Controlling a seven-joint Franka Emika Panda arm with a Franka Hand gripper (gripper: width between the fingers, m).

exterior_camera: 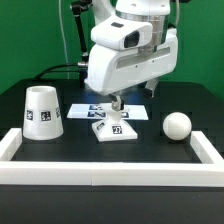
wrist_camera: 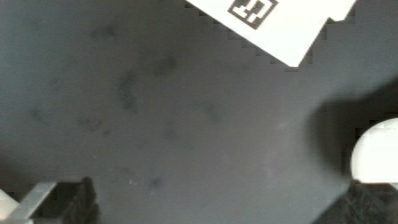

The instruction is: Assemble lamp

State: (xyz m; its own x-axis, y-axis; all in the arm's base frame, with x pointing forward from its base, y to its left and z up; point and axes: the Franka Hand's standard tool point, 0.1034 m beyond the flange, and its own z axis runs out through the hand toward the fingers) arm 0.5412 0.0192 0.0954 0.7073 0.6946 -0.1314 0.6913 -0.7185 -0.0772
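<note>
Fingers of the gripper (exterior_camera: 116, 102) hang just above the square lamp base (exterior_camera: 113, 128), between shade (exterior_camera: 40, 112) and bulb (exterior_camera: 177, 124), probably lining up a grasp; the wrist view shows both fingers over bare table, spread wide apart.

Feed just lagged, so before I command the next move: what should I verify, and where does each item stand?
1. Base flat on the table, tag up: ok.
2. Tool hanging over the base: ok.
3. Tool open or shut: open.
4. Bulb lying free, apart from the base: ok.
5. Shade standing clear of the arm: ok.
</note>
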